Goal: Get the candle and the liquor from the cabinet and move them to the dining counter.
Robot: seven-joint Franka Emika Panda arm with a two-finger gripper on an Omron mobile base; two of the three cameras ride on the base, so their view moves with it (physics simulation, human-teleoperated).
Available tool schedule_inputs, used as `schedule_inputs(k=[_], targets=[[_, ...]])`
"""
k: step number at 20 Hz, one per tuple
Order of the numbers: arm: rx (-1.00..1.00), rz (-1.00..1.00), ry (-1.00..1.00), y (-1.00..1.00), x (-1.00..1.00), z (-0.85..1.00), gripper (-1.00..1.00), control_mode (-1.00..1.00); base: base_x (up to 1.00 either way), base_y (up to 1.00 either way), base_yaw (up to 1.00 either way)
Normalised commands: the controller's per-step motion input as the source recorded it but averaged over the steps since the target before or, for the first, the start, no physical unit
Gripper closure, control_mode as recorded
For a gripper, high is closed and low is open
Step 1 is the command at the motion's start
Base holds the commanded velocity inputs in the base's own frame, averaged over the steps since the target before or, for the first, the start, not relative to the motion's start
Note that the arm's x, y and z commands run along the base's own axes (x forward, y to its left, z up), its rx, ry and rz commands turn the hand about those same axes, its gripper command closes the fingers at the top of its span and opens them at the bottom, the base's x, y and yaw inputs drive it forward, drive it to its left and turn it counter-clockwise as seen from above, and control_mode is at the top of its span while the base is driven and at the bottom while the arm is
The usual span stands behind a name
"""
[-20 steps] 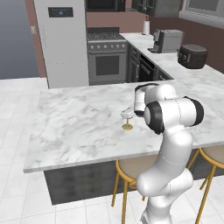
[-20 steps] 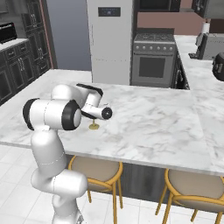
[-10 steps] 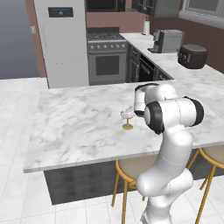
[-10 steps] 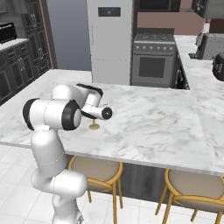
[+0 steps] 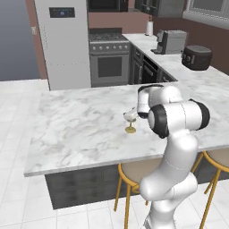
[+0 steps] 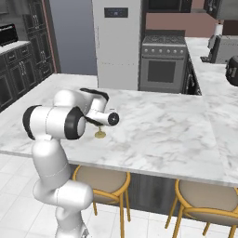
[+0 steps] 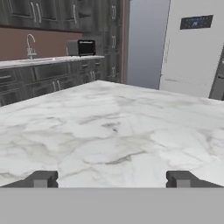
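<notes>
Candle [image 5: 130,117] upright on dining counter [image 5: 80,129] beside the arm; pincer [image 7: 112,179] wide apart, empty, over bare marble.

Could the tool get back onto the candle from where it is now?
Probably yes. The candle stands on the dining counter right beside the open tool, with only bare marble around it and nothing between them.

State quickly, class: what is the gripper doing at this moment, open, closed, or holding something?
Gripper: open, holding nothing; the candle stands on the dining counter beside it.
</notes>
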Motion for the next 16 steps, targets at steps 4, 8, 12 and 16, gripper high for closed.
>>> schedule_inputs(k=[4, 8, 12, 16], targets=[[0.00, 0.02, 0.00, 0.00, 0.00, 0.44, -1.00, -1.00, 0.00, 0.00, 0.00], [0.00, 0.00, 0.00, 0.00, -0.03, 0.66, -1.00, -1.00, 0.00, 0.00, 0.00], [-0.01, 0.00, 0.00, 0.00, -0.09, 0.78, -1.00, -1.00, 0.00, 0.00, 0.00], [-0.03, 0.00, 0.00, -0.11, -0.31, 0.74, -1.00, -1.00, 0.00, 0.00, 0.00]])
